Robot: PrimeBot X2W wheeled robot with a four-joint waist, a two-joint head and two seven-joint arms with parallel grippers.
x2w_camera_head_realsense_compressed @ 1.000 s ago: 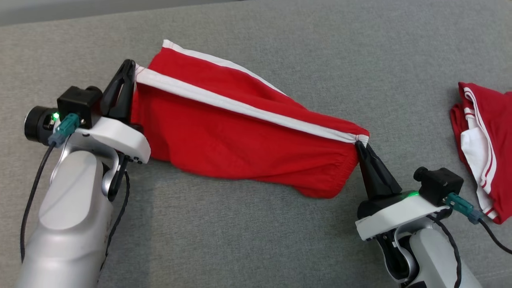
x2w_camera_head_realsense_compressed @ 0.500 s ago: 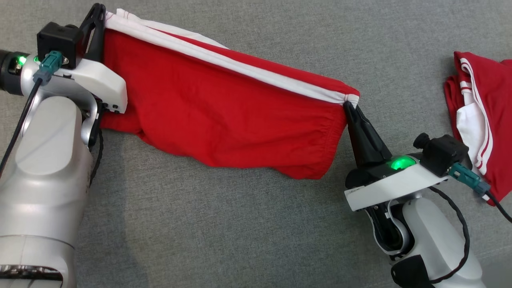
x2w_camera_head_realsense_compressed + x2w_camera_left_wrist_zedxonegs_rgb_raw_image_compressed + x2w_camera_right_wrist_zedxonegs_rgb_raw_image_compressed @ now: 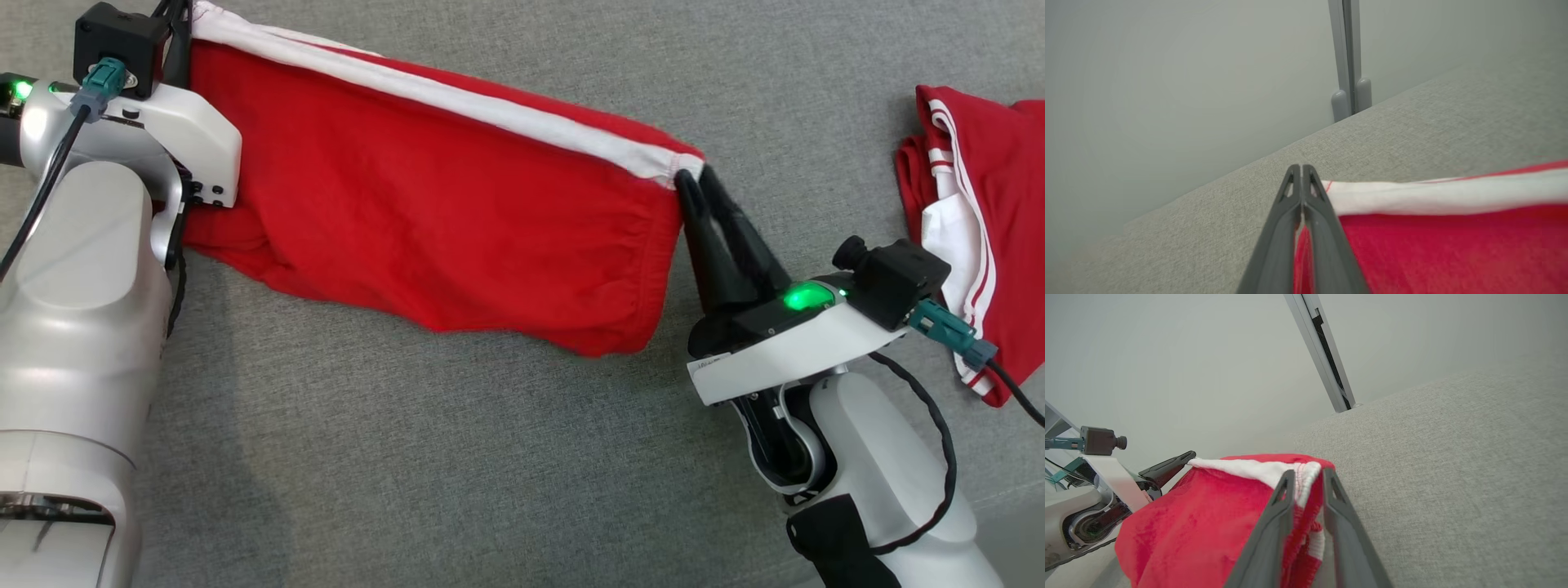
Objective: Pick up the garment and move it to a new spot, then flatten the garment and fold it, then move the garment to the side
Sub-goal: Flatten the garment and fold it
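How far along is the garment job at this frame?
Done: the red garment with a white stripe is picked up, held stretched over the grey fabric surface. In hand: left gripper shut on one corner; right gripper with jaws slightly parted around the other. Left: flattening, folding, moving aside.

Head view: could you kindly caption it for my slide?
Red garment spans from shut left gripper to right gripper, jaws slightly parted.

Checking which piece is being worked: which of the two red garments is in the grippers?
The big garment with the white band, stretched from the left gripper to the right gripper. The other garment lies folded at the right edge, untouched.
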